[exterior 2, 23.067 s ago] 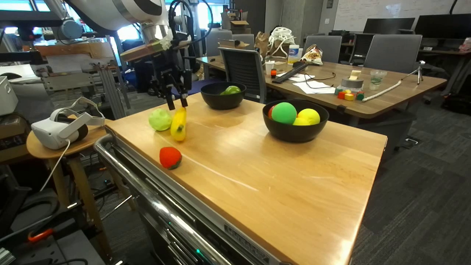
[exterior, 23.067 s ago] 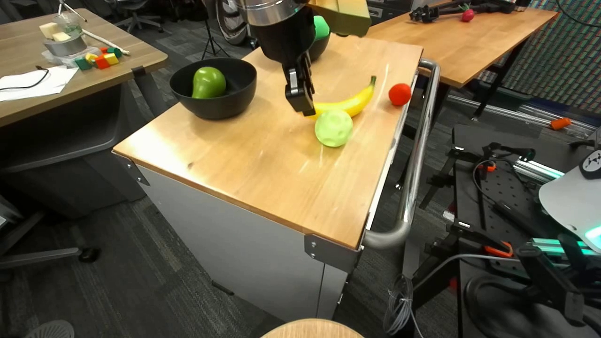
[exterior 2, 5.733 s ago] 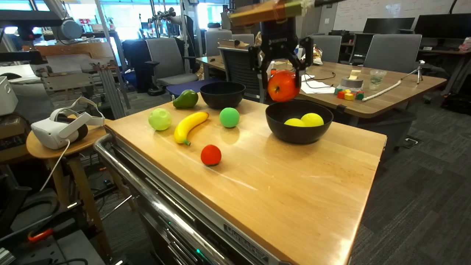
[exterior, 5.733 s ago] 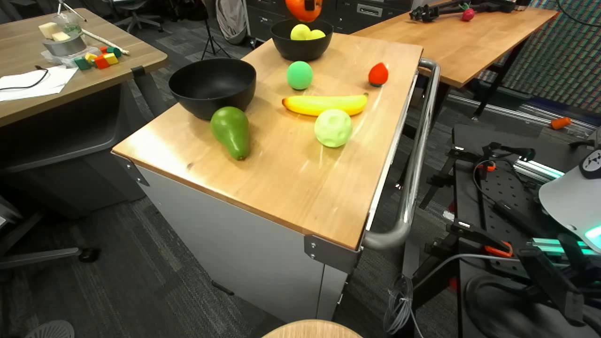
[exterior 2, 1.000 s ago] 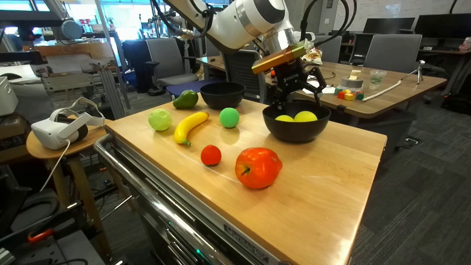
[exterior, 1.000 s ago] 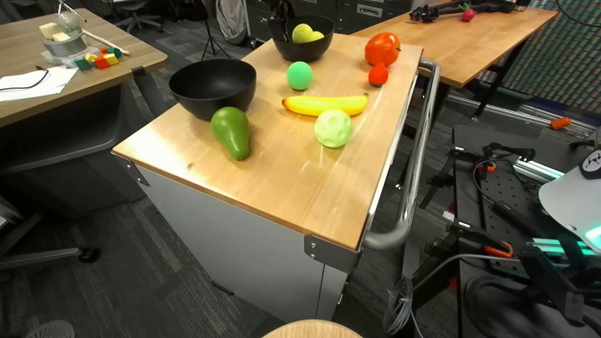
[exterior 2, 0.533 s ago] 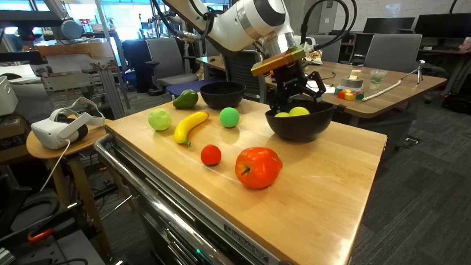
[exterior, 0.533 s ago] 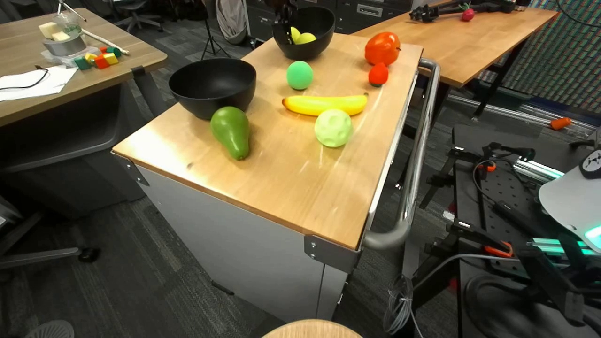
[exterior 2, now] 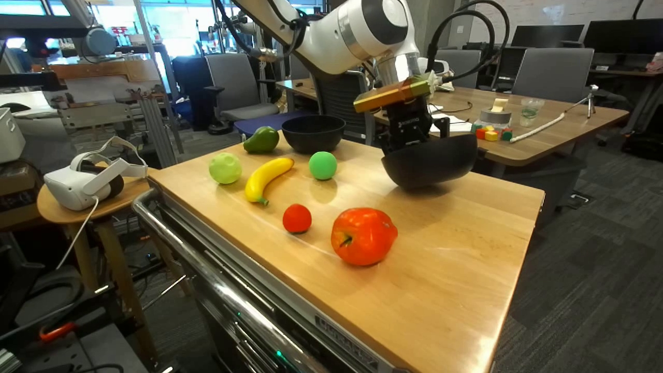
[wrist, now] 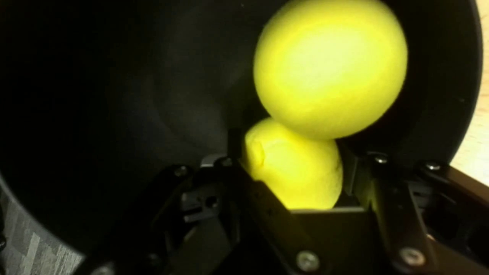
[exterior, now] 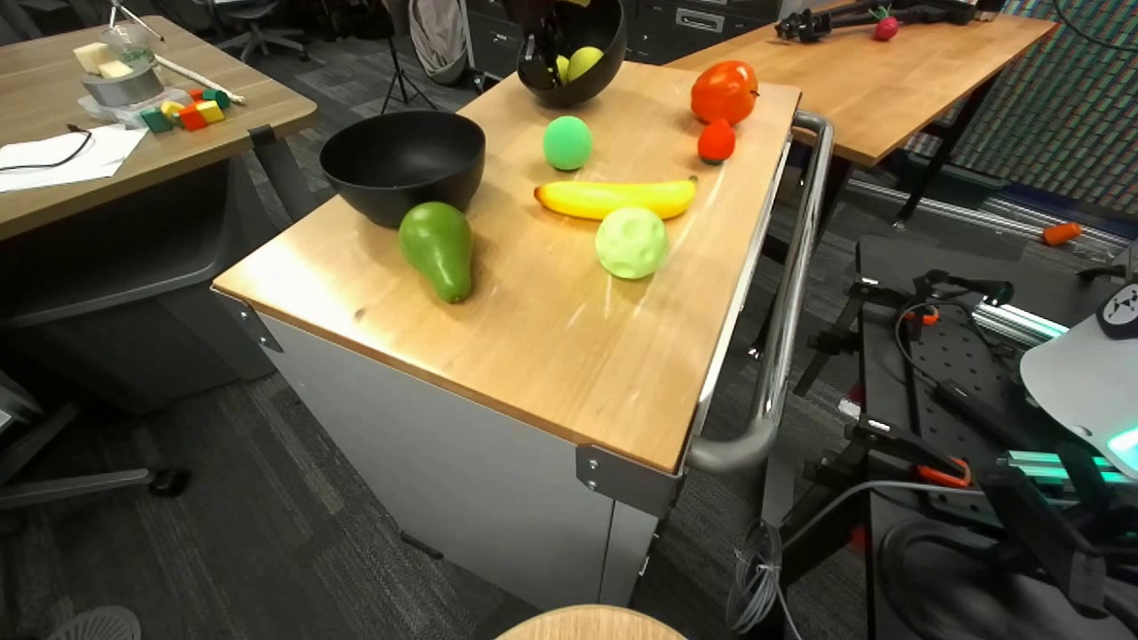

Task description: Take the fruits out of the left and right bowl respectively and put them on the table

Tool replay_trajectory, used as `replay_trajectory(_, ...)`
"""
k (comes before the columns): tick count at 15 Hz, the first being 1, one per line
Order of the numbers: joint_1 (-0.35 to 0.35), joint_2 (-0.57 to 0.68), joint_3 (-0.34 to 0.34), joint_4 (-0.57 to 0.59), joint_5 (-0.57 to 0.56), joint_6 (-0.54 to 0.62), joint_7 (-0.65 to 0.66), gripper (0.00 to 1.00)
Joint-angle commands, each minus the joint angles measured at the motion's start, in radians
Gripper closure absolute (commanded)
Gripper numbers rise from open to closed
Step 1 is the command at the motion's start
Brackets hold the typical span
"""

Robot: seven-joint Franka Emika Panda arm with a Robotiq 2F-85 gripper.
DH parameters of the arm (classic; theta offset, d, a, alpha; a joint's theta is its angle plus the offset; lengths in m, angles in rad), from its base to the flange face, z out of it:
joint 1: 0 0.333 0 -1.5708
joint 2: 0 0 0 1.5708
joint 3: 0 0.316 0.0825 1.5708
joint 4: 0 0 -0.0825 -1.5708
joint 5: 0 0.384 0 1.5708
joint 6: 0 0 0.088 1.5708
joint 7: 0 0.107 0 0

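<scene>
The end effector (wrist: 292, 160) points down into a tilted black bowl (exterior 2: 432, 163), the rim beside it low and the rim away from it raised; whether any of the base rests on the counter (exterior 2: 456, 259) is hard to tell. In the wrist view the fingers (wrist: 362, 185) stand against the sides of the lower yellow fruit (wrist: 296, 172), closing on it, and that fruit sits inside the tilted black bowl. The upper yellow fruit (wrist: 330, 68) lies in the same bowl, just beyond the fingers, its outline overlapping the lower yellow fruit. In an exterior view the bowl wall hides these 2 fruits, and a large red fruit (exterior 2: 364, 236) sits on the counter on the camera side of the end effector, near the tilted black bowl. To the left of the end effector there come a green ball (exterior 2: 322, 165), then a banana (exterior 2: 269, 178) with a pale green ball (exterior 2: 225, 168) just beside it; a small red fruit (exterior 2: 297, 218) lies between the banana and the large red fruit. Well apart from the end effector, on that same side, a green pear-shaped fruit (exterior 2: 261, 140) lies on the counter just beside an upright black bowl (exterior 2: 314, 141), and these 2 are farther from the camera there than the banana.
</scene>
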Motion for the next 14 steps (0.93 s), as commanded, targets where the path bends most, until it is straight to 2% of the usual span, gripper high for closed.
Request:
replay_trajectory(1,-0.038,-0.005,0.019,0.009,0.078,0.009,-0.016,0.7)
replay_trajectory(7,-0.099,-0.052,0.042,-0.029,0.222,0.072,-0.018,0.7)
replay_trajectory(14,-0.103,-0.108,0.034,-0.062,0.239,0.14,-0.022,0.7)
